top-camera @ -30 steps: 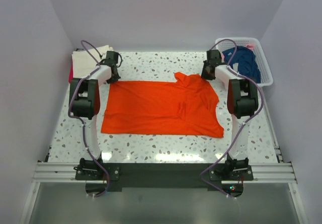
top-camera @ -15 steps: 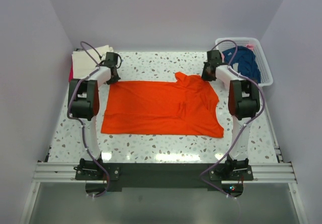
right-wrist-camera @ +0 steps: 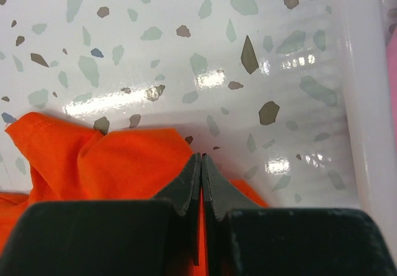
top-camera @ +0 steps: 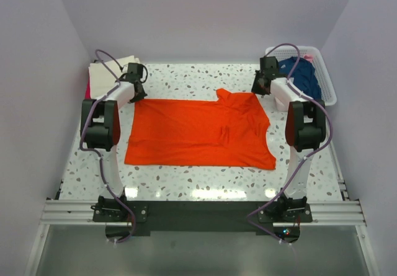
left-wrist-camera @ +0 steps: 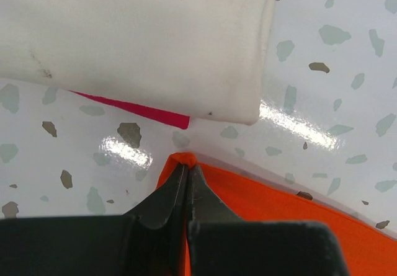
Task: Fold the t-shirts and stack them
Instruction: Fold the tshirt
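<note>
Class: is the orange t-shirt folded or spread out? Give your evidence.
Folded. The orange t-shirt lies in a long narrow strip across the table, one half laid over another, rumpled near its far right corner.

The right gripper point(right-wrist-camera: 200, 159) now has its jaws pressed together on the far right edge of the orange t-shirt point(top-camera: 192, 133); its wrist sits slightly farther back and rightward, and the left arm point(top-camera: 99, 126) leans a little further left
</note>
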